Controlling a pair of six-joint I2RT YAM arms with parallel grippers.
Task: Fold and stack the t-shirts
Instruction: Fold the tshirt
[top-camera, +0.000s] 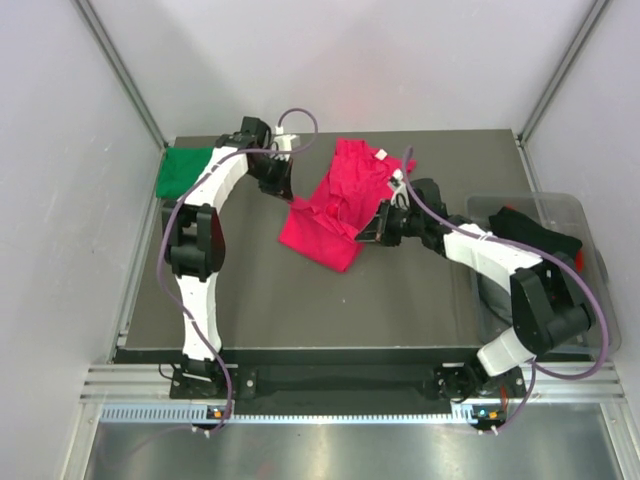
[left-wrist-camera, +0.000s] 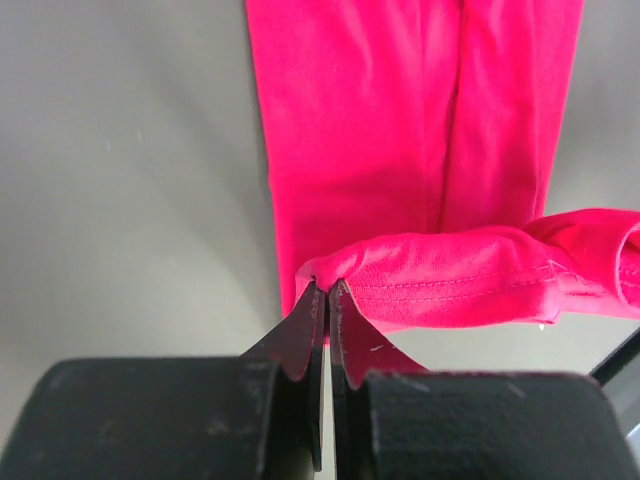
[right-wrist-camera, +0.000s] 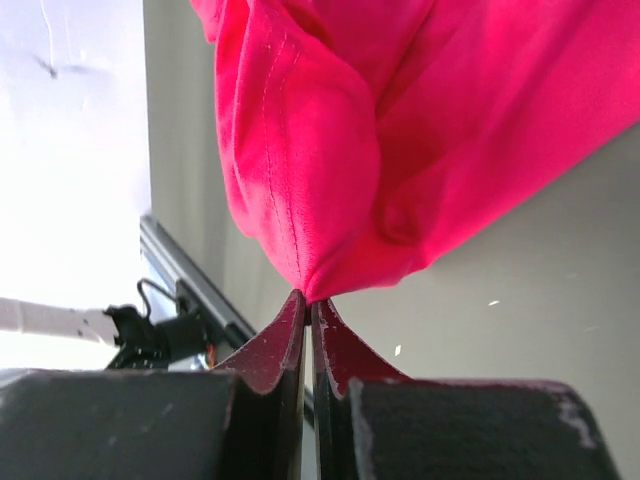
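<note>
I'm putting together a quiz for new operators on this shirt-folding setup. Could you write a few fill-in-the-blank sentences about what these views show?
1. The left gripper and the right gripper are both ____ on the pink t-shirt.
2. The green t-shirt lies at the far ____ corner of the table.
3. The clear bin stands at the table's ____ side.

Missing words: shut; left; right.

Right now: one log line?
left end effector: shut on pink t-shirt | right end effector: shut on pink t-shirt | green t-shirt: far-left corner
</note>
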